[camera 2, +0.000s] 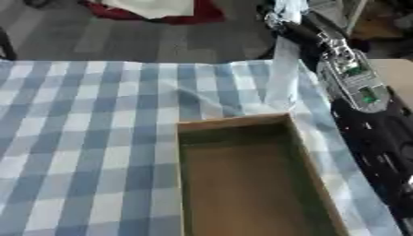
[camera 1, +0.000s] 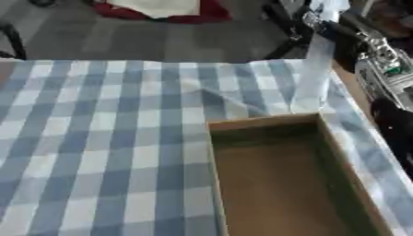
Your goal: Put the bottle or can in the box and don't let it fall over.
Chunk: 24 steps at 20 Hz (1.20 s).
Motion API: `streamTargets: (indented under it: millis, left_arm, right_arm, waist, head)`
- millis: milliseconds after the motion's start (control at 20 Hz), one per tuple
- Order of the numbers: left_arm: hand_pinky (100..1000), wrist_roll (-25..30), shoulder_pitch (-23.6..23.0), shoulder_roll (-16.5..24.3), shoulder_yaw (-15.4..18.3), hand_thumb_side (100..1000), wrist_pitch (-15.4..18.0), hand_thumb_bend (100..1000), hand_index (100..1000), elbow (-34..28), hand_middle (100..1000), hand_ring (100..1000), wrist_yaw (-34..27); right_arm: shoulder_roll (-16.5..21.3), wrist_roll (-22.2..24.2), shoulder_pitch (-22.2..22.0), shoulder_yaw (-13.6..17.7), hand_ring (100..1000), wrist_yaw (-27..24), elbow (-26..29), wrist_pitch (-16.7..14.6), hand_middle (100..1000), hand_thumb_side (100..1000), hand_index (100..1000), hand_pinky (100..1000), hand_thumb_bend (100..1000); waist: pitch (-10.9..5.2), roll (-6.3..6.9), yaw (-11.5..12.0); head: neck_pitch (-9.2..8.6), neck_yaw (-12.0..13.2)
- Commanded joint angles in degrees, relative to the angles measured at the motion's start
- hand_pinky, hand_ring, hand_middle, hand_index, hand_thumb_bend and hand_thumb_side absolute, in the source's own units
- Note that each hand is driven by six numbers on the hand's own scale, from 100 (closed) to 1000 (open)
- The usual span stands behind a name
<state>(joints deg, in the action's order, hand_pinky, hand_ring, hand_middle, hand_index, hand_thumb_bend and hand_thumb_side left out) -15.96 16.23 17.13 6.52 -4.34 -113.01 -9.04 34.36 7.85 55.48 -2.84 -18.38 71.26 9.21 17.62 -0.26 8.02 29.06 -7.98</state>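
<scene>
A tall clear bottle (camera 1: 313, 76) stands upright just beyond the far right corner of the open brown cardboard box (camera 1: 211, 152). Its base is at the level of the checked cloth; whether it touches the cloth I cannot tell. My right arm comes in from the right edge, and my right hand (camera 2: 284, 20) is curled round the bottle's top. The inside of the box shows only its bare brown floor. My left hand shows in neither view.
A blue-and-white checked cloth (camera 1: 97, 129) covers the table, creased near the box's far side. The table's far edge runs along the top, with grey floor, a red and white item (camera 1: 161, 9) and dark chair legs beyond.
</scene>
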Motion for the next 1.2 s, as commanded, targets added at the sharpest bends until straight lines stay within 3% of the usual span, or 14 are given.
streamTargets:
  millis: [50, 100, 350, 950, 1200]
  left_arm:
    - [252, -0.1, 0.2, 1.8, 0.3, 672, -0.1, 100, 512, -0.8, 758, 784, 0.1]
    - [252, -0.1, 0.2, 1.9, 0.3, 672, -0.1, 100, 512, -0.8, 758, 784, 0.2]
    - [253, -0.2, 0.0, 2.1, 0.3, 672, -0.1, 100, 512, -0.7, 758, 785, 0.2]
    - [252, -0.2, -0.3, 2.4, 0.3, 672, -0.1, 100, 512, -0.7, 759, 786, 0.3]
    - [251, -0.4, -0.5, 2.5, 0.5, 672, 0.0, 100, 511, -0.7, 759, 786, 0.4]
  right_arm:
    - [2.6, -0.6, 1.9, 0.9, 895, -1.7, 3.3, -0.6, 808, 527, 185, 975, 100]
    - [2.8, -0.8, 2.0, 0.9, 893, -2.2, 4.2, -0.6, 807, 470, 185, 975, 100]
    - [3.6, -3.3, 2.0, 0.7, 876, -4.9, 10.8, 0.9, 789, 470, 186, 969, 100]
    - [4.0, -9.4, -0.9, -1.2, 862, -7.7, 26.6, 8.2, 783, 470, 189, 957, 100]
    - [1.1, -8.7, -5.5, -3.2, 857, -8.2, 33.2, 6.5, 780, 470, 191, 953, 100]
  waist:
    - [-1.97, -0.03, -0.1]
    - [-2.07, -0.07, -0.2]
    - [-2.50, -0.22, -0.5]
    - [-2.96, -0.33, -1.0]
    - [-2.99, -0.07, -1.6]
  head:
    - [0.13, 0.1]
    - [0.17, 0.1]
    - [0.53, 0.3]
    - [0.79, 0.0]
    - [0.65, -0.3]
